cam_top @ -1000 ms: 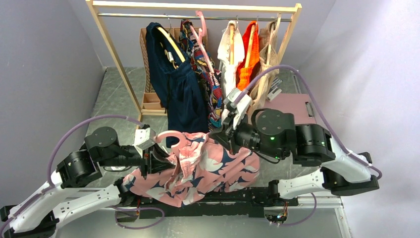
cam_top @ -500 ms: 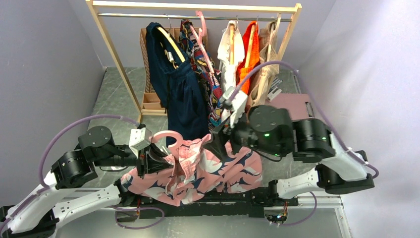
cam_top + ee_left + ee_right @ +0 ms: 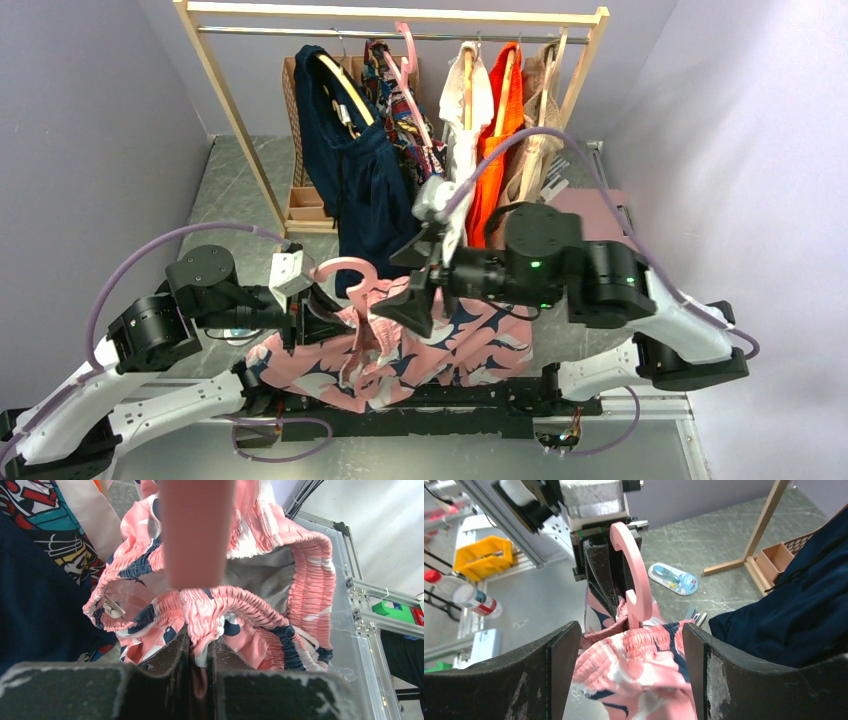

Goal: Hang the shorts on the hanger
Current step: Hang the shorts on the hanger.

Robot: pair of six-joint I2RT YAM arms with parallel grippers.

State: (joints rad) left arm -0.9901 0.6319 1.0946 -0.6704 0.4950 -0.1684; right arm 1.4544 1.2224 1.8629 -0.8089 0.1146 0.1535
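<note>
In front of the clothes rack (image 3: pixel 400 13), the left gripper (image 3: pixel 320 312) is clamped nearly closed on the pink hanger (image 3: pixel 345 272) just under its hook, with a fold of waistband pinched in too. The pink wave-print shorts (image 3: pixel 420 345) bunch around the hanger's neck, legs sagging below. The right gripper (image 3: pixel 402 283) hovers over them, spread wide, holding nothing. By my reading the shorts are partly on; seating the waistband across the hidden shoulders remains.

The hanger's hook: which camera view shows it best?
The right wrist view: the hanger shows its whole curved hook, sharp, above the shorts. The top view shows the hook small; the left wrist view shows only a blurred pink bar.
</note>
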